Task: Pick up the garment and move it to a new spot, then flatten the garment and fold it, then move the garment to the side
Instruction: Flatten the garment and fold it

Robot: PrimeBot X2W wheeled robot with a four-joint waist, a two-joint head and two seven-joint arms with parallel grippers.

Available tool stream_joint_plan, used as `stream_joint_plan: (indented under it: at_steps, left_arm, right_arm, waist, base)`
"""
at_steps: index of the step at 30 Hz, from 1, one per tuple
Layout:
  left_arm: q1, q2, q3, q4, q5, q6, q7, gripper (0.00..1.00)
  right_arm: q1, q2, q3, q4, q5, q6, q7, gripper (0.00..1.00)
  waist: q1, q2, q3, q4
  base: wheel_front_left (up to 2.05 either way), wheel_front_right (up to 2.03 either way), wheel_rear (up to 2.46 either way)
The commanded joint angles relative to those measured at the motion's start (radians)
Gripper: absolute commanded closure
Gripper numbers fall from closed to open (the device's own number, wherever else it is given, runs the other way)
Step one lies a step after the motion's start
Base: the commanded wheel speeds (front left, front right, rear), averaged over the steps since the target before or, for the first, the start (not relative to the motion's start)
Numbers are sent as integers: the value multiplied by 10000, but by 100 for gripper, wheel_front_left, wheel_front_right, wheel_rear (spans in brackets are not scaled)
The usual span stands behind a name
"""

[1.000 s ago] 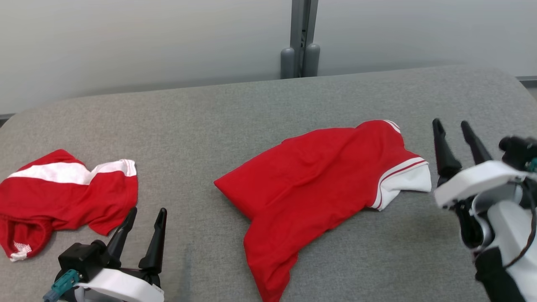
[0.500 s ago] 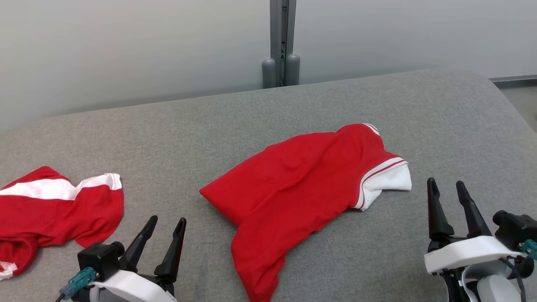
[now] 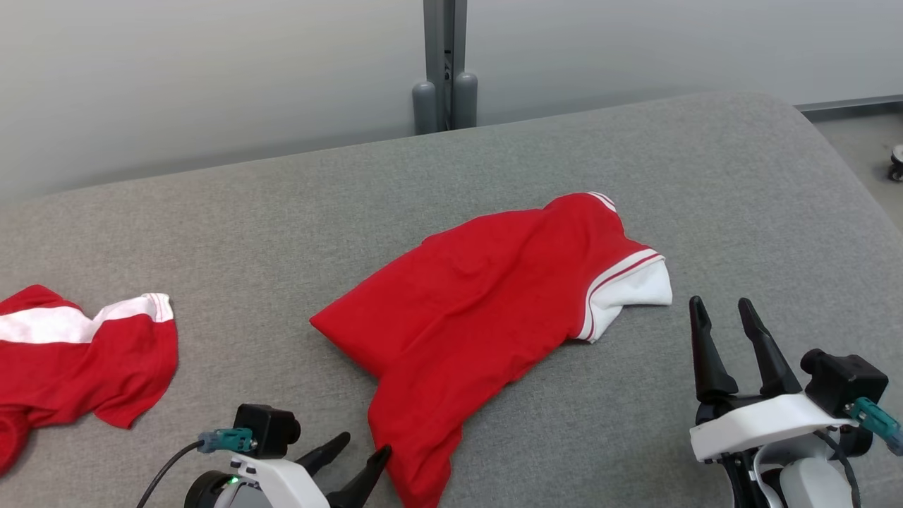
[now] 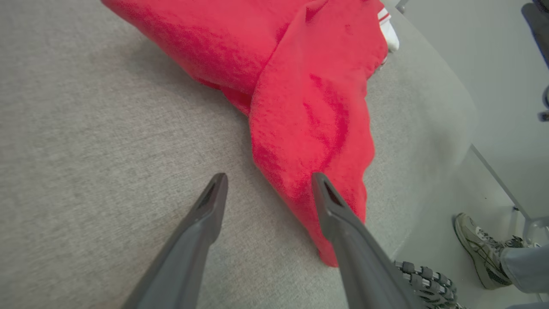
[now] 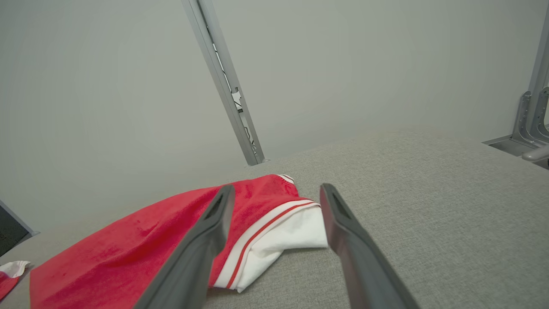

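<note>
a second red-and-white garment [image 3: 77, 367] is lying crumpled, well out to the left gripper's outer side and apart from the work, probably just waiting its turn. the left gripper [image 3: 366, 443] is sitting low over the grey padded table [image 3: 282, 212], fingers fully spread and holding nothing, tips slanting toward the near tail of the garment [image 3: 480, 303]. in the left wrist view one finger is showing in front of the tail's edge and the other over bare padding, so the jaws are bracketing that edge. this is judged as lining up a pinch on that corner; contact cannot be told. the garment is lying rumpled and partly doubled between the two grippers, running from the left fingertips toward its white end [image 3: 638, 286], just ahead of the right gripper [image 3: 719, 301]. that gripper is also standing wide and empty, aimed at the white end but clear of it, likely staging for the opposite corner.

versus one second earlier: the head camera is turning, so the whole scene is sliding left. allowing for that, the left gripper is now rotated and brought from well apart to just beside the tail. the right gripper is now drawn back from alongside the white end. the garment is looking unmoved.
</note>
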Motion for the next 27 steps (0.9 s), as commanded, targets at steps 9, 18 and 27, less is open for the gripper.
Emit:
stream_joint_plan:
  at_steps: [9, 18, 27]
  left_arm:
    - [-768, 676, -908, -112, -1376, -18, 490, 95]
    - [-1135, 1940, -281, -871, -1107, 370, 192, 100]
    - [-1865, 3019, 457, -1250, 326, 1763, -270, 100]
  right_arm:
    - [-156, -42, 128, -99, 187, 5, -55, 0]
    - [-9, -36, 147, -77, 129, 5, -53, 0]
    - [-122, -39, 274, -30, 124, 5, -55, 0]
  waist:
    - [0, 0, 444, -540]
    - [0, 0, 534, -672]
    - [0, 0, 713, -685]
  base:
    - [0, 0, 0]
    - [0, 0, 0]
    - [0, 0, 0]
